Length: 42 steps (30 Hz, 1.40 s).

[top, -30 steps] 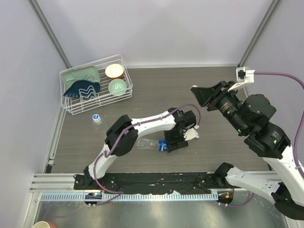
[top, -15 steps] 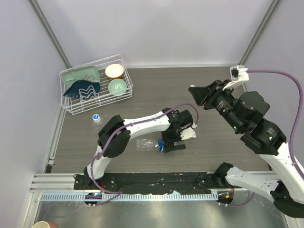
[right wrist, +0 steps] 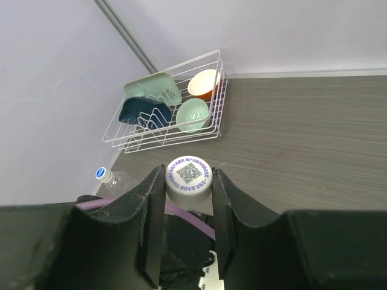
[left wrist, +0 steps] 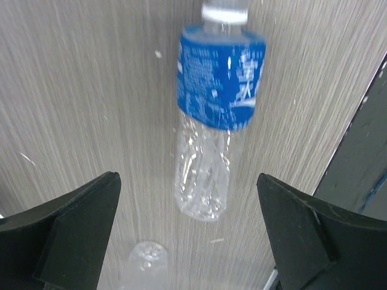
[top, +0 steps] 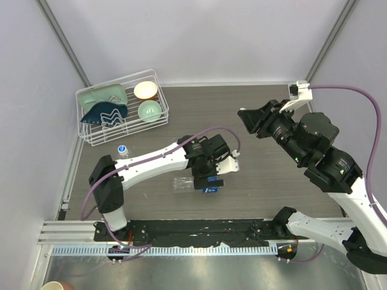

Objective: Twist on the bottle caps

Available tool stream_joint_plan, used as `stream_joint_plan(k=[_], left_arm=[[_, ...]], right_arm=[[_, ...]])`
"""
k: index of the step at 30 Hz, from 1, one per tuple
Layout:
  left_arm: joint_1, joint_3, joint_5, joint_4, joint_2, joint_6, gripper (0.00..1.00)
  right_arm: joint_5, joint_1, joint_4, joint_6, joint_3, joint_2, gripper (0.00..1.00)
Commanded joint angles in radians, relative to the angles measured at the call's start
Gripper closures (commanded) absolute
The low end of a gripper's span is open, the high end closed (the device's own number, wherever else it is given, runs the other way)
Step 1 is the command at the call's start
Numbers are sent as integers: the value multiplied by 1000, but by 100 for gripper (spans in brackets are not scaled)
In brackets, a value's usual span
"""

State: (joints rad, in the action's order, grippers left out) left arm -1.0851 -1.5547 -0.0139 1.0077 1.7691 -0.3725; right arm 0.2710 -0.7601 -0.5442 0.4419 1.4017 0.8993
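The blue-labelled bottle [top: 183, 184] lies on its side on the table, its label under my left gripper [top: 207, 180]. In the left wrist view the bottle [left wrist: 221, 90] lies lengthwise between the wide-open jaws of my left gripper [left wrist: 187, 181], with its white neck end at the top edge. The plain bottle [top: 123, 151] stands near the rack with a blue-printed cap on it [right wrist: 100, 173]. It shows as a blurred clear shape [left wrist: 144, 266] in the left wrist view. My right gripper [top: 245, 118] is raised at the right, shut on a white cap [right wrist: 188, 178] with a printed code.
A white wire dish rack [top: 91, 136] at the back left holds a cream bowl [top: 146, 90], a green bowl [top: 149, 110], and green and dark blue dishes [top: 104, 112]. The rack also shows in the right wrist view [right wrist: 169, 130]. Grey walls close in the table.
My left arm has swung left, bringing its gripper over the blue-labelled bottle, which shifted slightly left. My right gripper with the cap has barely moved.
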Motion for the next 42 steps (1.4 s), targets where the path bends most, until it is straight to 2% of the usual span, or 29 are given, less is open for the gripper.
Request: stream_joint_plan(k=[1, 9, 21, 28, 42], left_arm=[[14, 149, -52, -12, -94, -48, 0], [126, 265, 43, -53, -131, -80, 0], [151, 347, 190, -89, -116, -154, 0], [163, 421, 138, -156, -85, -189, 0], [183, 462, 80, -202, -47, -227, 0]], right_arm=[[-6, -4, 15, -12, 49, 12, 93], [-10, -4, 10, -2, 49, 19, 93], [-12, -4, 0, -3, 66, 39, 93], [-12, -2, -5, -9, 68, 47, 93], [-12, -4, -3, -19, 69, 64, 94]])
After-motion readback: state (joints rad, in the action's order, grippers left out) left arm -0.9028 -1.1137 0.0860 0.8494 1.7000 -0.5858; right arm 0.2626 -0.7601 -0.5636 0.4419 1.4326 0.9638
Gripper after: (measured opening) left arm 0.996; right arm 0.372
